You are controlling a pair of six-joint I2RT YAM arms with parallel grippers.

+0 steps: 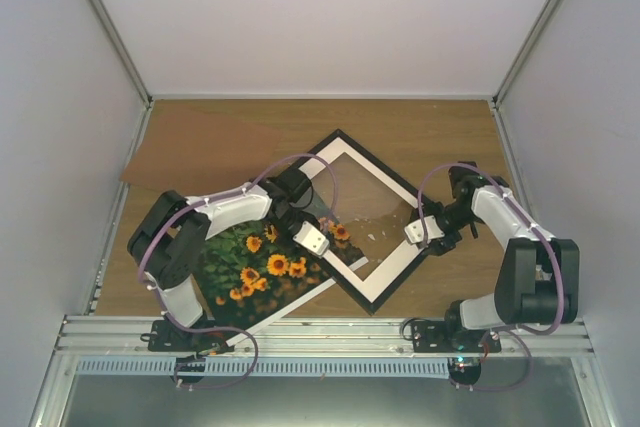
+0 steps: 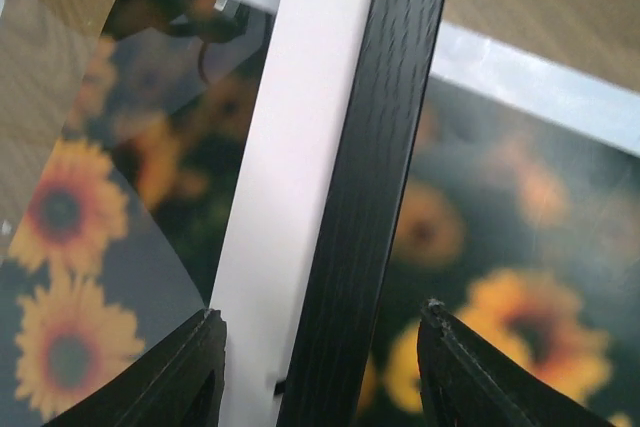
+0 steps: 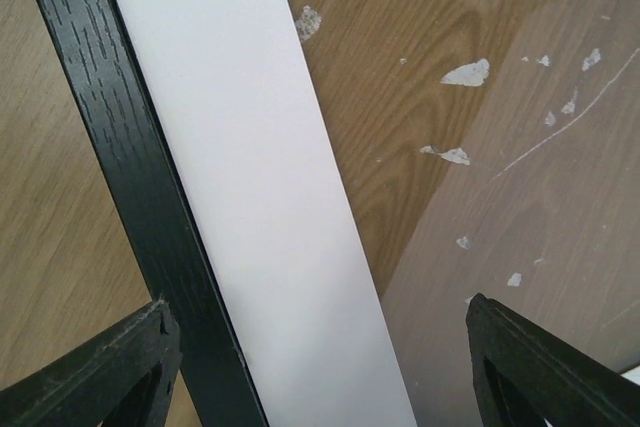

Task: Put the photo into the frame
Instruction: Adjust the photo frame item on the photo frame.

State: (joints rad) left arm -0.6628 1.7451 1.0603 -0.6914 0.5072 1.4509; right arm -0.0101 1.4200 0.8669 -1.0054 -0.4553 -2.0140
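Note:
The black frame (image 1: 395, 174) lies as a diamond on the table, with a white mat (image 1: 398, 269) inside it. The sunflower photo (image 1: 255, 267) lies flat at the lower left, its upper right corner tucked under the frame's left side. My left gripper (image 1: 315, 239) hovers over that side, open. In the left wrist view the frame rail (image 2: 380, 147) and mat strip (image 2: 290, 147) run between its fingers (image 2: 190, 367) without touching them, with the photo (image 2: 500, 227) beneath. My right gripper (image 1: 418, 232) is open over the frame's right side, straddling the rail (image 3: 130, 147) and mat (image 3: 240, 167).
A brown backing board (image 1: 200, 142) lies at the back left of the table. A clear sheet (image 3: 520, 227) covers the frame's window, with white flecks on it. The metal rail (image 1: 330, 332) holding the arm bases runs along the near edge. White walls (image 1: 60, 147) close in both sides.

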